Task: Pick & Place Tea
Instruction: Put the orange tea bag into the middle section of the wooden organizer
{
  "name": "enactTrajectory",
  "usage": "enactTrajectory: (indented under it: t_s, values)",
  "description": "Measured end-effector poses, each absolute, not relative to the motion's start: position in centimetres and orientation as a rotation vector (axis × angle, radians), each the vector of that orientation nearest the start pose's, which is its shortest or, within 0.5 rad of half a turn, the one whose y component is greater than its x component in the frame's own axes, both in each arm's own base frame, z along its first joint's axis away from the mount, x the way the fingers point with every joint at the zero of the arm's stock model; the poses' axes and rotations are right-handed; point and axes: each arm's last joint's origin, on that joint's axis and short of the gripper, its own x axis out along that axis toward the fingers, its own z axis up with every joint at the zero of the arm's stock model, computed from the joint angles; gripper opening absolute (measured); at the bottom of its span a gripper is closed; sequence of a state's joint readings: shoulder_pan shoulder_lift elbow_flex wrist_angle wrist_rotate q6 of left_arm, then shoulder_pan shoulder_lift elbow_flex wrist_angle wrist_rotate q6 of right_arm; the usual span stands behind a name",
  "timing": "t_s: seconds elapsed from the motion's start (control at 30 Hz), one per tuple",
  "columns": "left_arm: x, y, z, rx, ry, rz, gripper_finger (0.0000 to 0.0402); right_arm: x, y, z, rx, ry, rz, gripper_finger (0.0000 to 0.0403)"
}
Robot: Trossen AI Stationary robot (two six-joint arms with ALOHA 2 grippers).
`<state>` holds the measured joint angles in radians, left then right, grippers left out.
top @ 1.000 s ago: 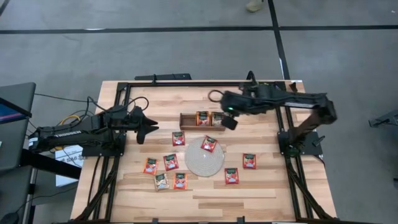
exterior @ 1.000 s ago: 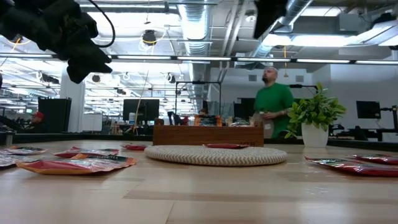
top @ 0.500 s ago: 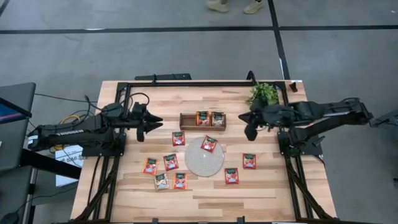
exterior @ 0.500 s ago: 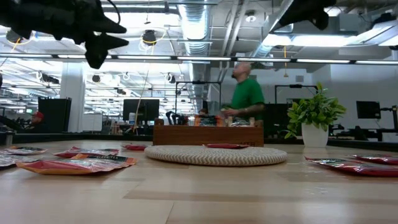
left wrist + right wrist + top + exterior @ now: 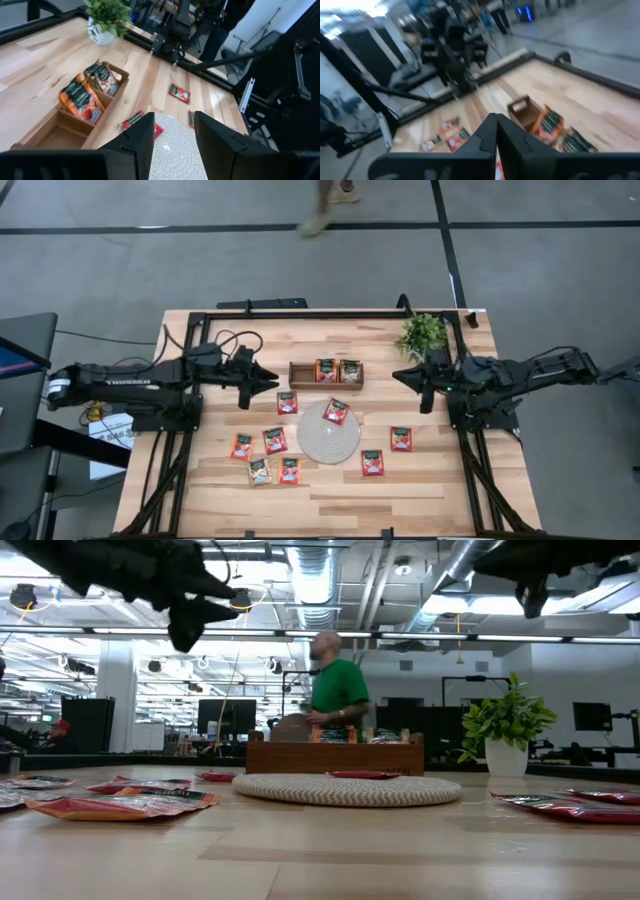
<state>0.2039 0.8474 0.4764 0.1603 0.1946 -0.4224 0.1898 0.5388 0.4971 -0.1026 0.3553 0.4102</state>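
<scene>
Several small red-orange tea sachets lie flat on the table, such as one point(image 5: 287, 402) near the tray and another point(image 5: 401, 439) to the right. One sachet point(image 5: 336, 411) lies on the round woven mat point(image 5: 330, 442). Two sachets point(image 5: 326, 370) point(image 5: 350, 370) stand in the brown wooden tray point(image 5: 297, 375), also seen as sachets point(image 5: 82, 97) in the left wrist view. My left gripper point(image 5: 268, 377) point(image 5: 174, 116) hangs open in the air left of the tray. My right gripper point(image 5: 403, 376) point(image 5: 496, 120) is shut, in the air right of the tray, holding nothing.
A potted plant point(image 5: 424, 333) stands at the far right corner, close to my right arm. A black frame point(image 5: 300, 314) runs around the table. The tray's left compartment point(image 5: 65, 131) is bare. A person point(image 5: 335, 690) walks behind the table's far edge.
My right gripper has drawn back from above the tray toward the table's right edge. My left gripper has moved toward the table's right, closer to the tray. The sachets have stayed where they were. The person behind the table has walked across.
</scene>
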Motion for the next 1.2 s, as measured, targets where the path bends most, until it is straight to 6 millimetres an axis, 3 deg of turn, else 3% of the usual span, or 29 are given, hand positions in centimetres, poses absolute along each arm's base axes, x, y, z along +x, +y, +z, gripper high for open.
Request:
enactTrajectory:
  t_s: [0.17, 0.4, 0.8, 1.2]
  values:
    - [20.7, 3.1, 26.5, -0.423, 0.305, 0.036, 0.0131, 11.9, 1.3, 26.6, 0.341, -0.1, -0.122, 0.0]
    - [23.2, 2.0, 27.4, -0.433, 0.605, 0.011, 0.0131, 10.4, 1.1, 24.7, 0.355, -0.213, -0.091, 0.0]
    - [25.2, -1.0, 24.3, -0.626, 1.025, -0.153, 0.0131, 10.0, 1.0, 22.8, 0.361, -0.239, -0.087, 0.0]
    - [26.0, -4.3, 22.1, -0.567, 1.151, -0.194, 0.0131, 10.1, 1.0, 22.6, 0.355, -0.213, -0.093, 0.0]
